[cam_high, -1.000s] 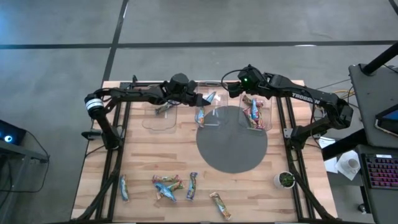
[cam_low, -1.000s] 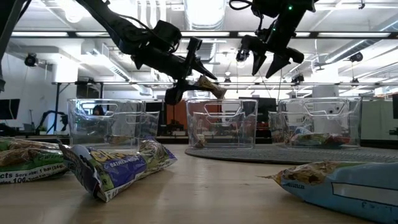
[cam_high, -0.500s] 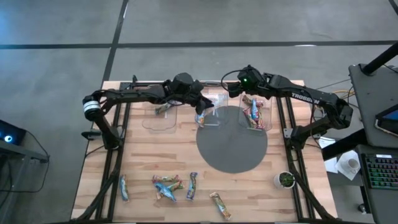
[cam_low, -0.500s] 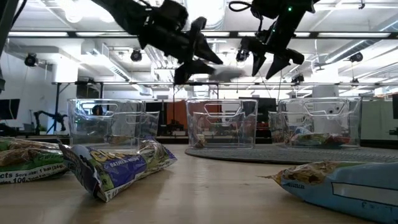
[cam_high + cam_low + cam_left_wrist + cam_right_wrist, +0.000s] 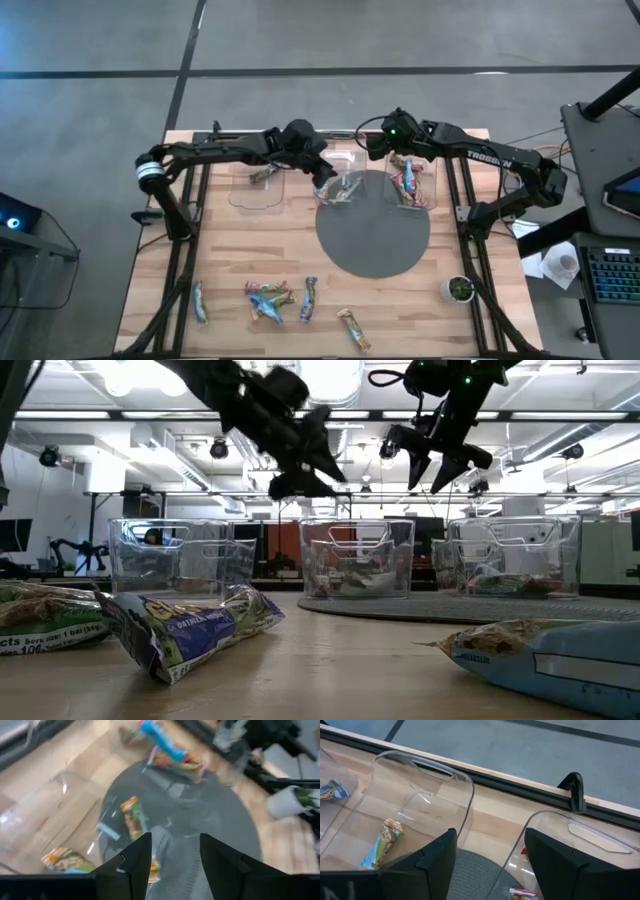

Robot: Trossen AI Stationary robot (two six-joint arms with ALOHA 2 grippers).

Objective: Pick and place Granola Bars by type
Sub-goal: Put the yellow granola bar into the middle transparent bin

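Both hands sit open and empty over the bins; the loose Granola Bars (image 5: 268, 299) lie along the surface's opposite edge, nearer the left hand (image 5: 325, 180) than the right hand (image 5: 378, 143).

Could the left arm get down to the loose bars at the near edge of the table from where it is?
Probably yes. The left gripper hangs open and empty over the middle bin, and the loose bars lie in the open on bare table, nothing standing between.
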